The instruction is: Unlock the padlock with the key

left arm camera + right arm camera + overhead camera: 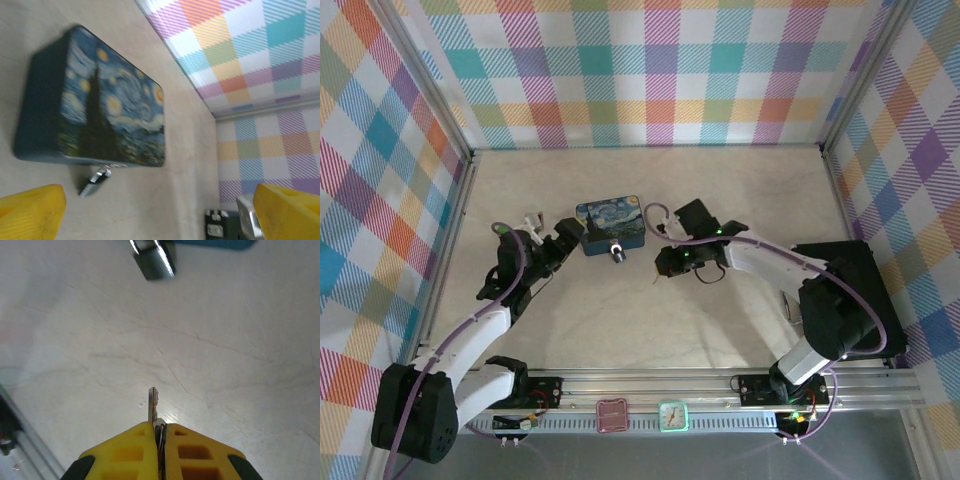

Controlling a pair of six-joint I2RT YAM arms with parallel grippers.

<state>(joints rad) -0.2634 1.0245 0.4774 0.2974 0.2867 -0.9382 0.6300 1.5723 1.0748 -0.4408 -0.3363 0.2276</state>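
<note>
Hovering just left of the blue starry tin (610,224), the left gripper (159,215) has its jaws spread wide with nothing between them. The padlock (617,250) lies against the tin's near edge. Further right, the right gripper (161,452) has its jaws pressed together, pinching the key (153,405), whose tip points toward the padlock, apart from it.

A lab test cell: plaid backdrop walls (660,70) enclosing a tabletop (620,330), aluminium rail (650,385).
</note>
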